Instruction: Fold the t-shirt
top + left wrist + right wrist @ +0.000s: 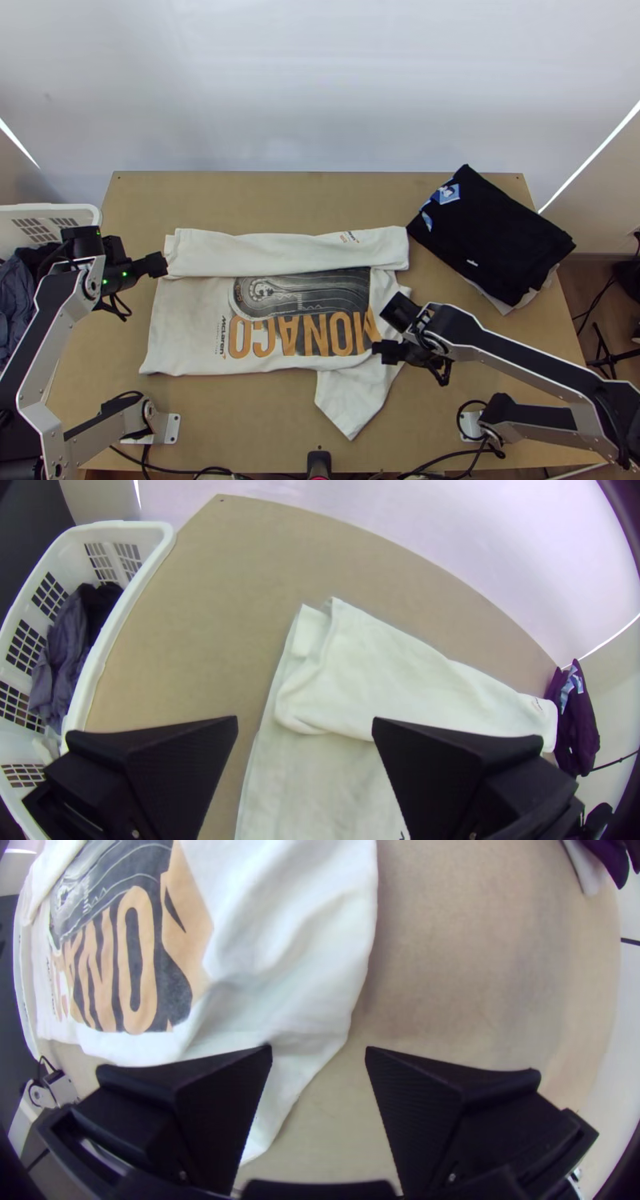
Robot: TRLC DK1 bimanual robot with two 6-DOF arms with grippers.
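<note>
The creased white t-shirt (188, 328) lies with 1 long strip folded over.

the table (280, 200) is being lit brightly and diffusely, bright slits (588, 159) are being formed beside the pale backdrop (320, 96), a soft shadow is being cast beside the t-shirt (300, 920), straight edges are being bent and corners darkened in both wrist views

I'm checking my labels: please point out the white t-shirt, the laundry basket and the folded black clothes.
White t-shirt (188, 320): top view, plain cloth beside the print.
Laundry basket (110, 630): left wrist view, its rim.
Folded black clothes (500, 236): top view, upper surface.
</note>
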